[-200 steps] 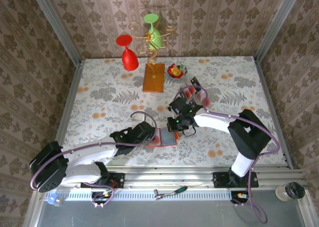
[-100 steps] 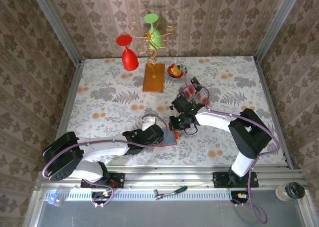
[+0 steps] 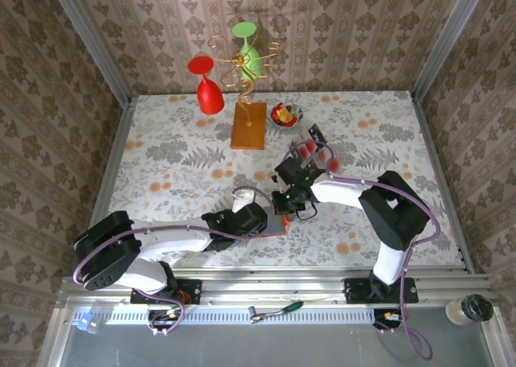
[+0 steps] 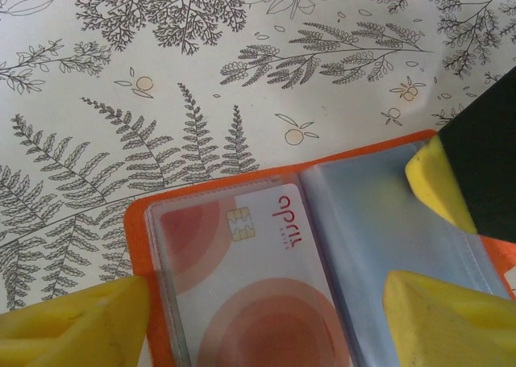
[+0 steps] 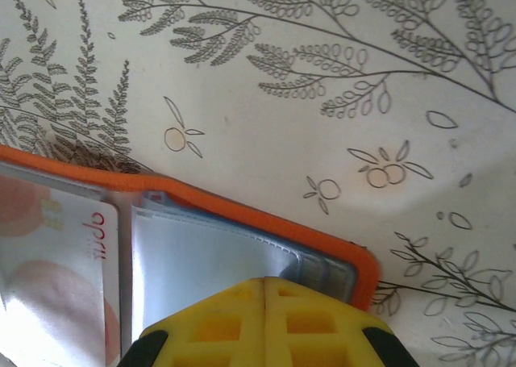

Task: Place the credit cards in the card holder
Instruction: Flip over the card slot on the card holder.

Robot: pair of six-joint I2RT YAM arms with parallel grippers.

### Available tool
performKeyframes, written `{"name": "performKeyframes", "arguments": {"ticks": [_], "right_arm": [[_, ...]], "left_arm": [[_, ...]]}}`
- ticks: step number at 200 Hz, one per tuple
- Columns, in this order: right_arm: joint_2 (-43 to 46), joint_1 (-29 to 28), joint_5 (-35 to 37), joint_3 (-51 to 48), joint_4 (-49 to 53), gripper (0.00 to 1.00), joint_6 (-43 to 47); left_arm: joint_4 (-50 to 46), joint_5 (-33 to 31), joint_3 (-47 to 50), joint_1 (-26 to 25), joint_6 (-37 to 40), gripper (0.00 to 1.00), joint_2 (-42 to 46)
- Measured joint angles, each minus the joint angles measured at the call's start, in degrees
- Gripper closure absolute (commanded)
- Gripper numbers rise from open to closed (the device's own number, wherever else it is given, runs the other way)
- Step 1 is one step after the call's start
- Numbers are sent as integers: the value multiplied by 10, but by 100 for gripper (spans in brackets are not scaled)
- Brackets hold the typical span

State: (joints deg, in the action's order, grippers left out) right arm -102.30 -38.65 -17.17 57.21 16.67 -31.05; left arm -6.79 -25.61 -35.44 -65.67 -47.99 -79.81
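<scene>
Card holder: the card holder (image 4: 363, 222) lies open and flat on the table (image 3: 177, 157), in the middle from left to right and toward the near edge, between the two hands.
Holder's look: orange rim, with clear sleeves over a grey-blue inner panel.
Card in place: a pink card (image 4: 242, 278) with red circles and a gold chip sits in the left sleeve, under the plastic.
Right sleeve: no card can be made out through the plastic.
Left hand: the left hand (image 4: 266, 310) is open, its yellow fingers (image 4: 81, 331) spread wide. One is at the holder's left edge and the other is over the right panel. Whether they press on the holder is hard to tell.
Right hand: the right hand (image 5: 266, 294) is closed, its two yellow tips pressed together, most likely with something thin between them. The tips are over the far right part of the grey-blue panel.
Loose cards: the loose cards (image 3: 313, 148) lie farther back and to the right, just beyond the right hand. At least one is dark and one is pinkish with red spots, but they are partly hidden by the cable and the count is unclear.
Behind: a small bowl (image 3: 285, 114) of red and yellow pieces stands just right of an orange-brown block (image 3: 248, 127).
</scene>
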Motion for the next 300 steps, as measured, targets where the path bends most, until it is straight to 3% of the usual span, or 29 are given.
{"name": "performKeyframes", "arguments": {"ticks": [142,191,300], "right_arm": [[-8,-3,-16,0,-28,93,-24],[-3,-3,-17,0,-28,71,-31],[15,-3,-17,-4,-30,59,-41]], "left_arm": [[10,0,2,-3,0,25,-54],[14,-2,4,-3,0,27,-57],[26,-4,14,-3,0,28,-57]]}}
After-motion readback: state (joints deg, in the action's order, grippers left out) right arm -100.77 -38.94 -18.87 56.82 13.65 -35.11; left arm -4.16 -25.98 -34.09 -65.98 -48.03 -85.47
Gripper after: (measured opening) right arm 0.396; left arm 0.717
